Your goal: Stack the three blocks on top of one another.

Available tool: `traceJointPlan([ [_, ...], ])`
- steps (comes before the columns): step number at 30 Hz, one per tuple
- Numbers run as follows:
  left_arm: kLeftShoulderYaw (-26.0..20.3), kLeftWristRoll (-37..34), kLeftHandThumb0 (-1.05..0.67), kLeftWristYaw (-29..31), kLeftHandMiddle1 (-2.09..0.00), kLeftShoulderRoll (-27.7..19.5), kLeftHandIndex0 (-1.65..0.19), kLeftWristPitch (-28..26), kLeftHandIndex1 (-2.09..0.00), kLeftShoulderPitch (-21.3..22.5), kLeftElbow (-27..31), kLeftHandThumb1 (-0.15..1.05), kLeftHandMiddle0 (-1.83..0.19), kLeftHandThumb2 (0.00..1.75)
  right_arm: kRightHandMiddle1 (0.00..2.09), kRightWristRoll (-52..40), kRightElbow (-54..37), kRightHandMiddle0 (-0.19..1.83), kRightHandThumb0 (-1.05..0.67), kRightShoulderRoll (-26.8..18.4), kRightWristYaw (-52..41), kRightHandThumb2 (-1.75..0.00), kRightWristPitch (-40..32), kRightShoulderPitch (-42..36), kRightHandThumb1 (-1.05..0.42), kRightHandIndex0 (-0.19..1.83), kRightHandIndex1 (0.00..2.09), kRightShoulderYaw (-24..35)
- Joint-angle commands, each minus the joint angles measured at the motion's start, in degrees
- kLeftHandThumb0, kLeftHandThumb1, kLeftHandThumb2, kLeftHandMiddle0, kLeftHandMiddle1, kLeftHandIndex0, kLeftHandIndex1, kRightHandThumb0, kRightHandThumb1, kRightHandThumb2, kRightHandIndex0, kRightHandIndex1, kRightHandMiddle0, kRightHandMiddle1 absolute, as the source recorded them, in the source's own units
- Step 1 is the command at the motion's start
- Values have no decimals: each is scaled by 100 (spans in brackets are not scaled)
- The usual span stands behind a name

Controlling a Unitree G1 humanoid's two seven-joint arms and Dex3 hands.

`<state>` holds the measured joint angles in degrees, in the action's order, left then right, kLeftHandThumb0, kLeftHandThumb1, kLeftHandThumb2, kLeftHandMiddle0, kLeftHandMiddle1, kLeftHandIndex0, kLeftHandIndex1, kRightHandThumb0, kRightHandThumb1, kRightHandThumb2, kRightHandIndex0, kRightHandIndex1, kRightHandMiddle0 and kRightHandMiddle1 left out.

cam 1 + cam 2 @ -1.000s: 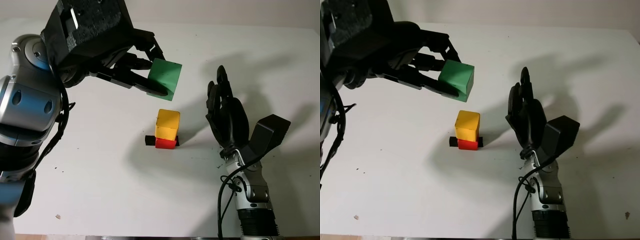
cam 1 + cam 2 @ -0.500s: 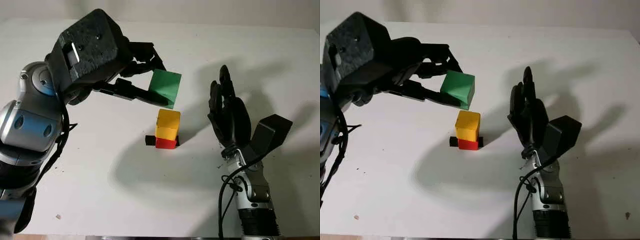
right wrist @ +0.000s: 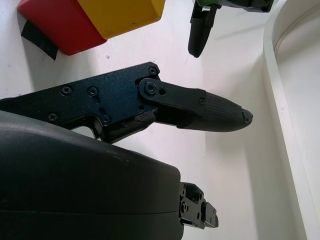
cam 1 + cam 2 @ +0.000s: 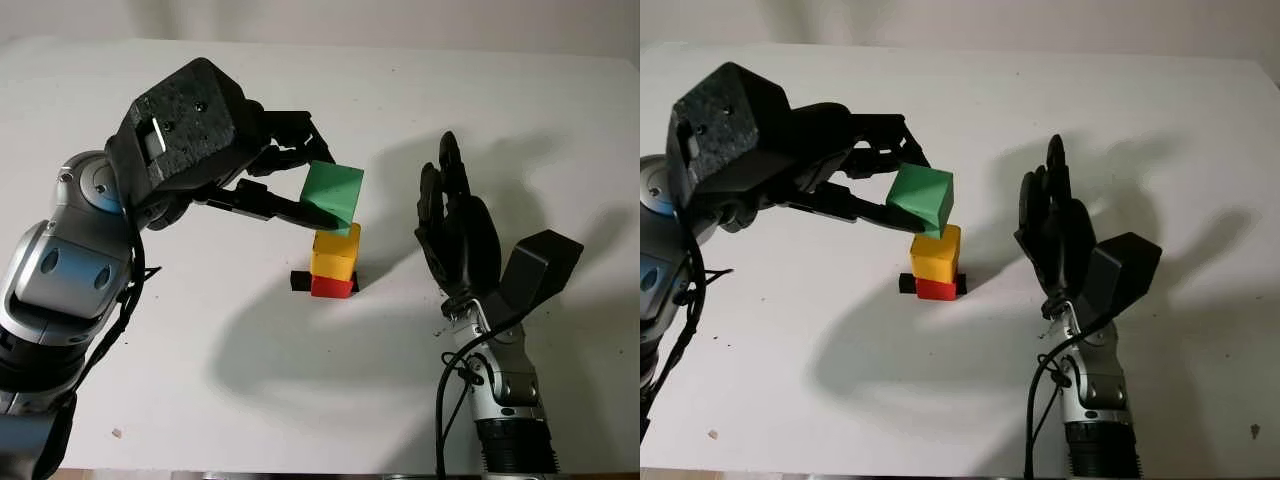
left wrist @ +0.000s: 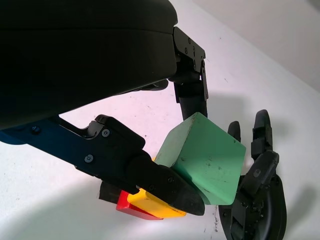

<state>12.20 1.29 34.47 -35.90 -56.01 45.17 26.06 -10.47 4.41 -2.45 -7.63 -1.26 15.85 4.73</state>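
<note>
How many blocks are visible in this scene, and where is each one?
3. The red block lies on the table, the yellow block sits on it, and the green block is held tilted in the left hand just above the yellow one.

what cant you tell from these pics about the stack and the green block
- Contact: whether the green block, tilted in the left hand, already touches the yellow block; the green one covers that top face in both eye views.
- The black piece beside the red block: mostly hidden by the blocks.
- The right hand, open beside the stack.
</note>
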Motion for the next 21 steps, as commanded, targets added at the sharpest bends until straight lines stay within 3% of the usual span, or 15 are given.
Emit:
traceJointPlan([
  [1,34,9,-48,-50,-4,2,-35,60,-178,-41,71,99,-21,6,0,19,-152,-19,-74,-12,16,-62,-40,-88,-105,-19,0,-6],
  [21,87,0,-46,-406,-5,302,-30,-7,-180,-200,41,101,-21,6,0,32,-137,-19,-73,-10,1,-62,-9,-127,-105,-19,0,-30],
])
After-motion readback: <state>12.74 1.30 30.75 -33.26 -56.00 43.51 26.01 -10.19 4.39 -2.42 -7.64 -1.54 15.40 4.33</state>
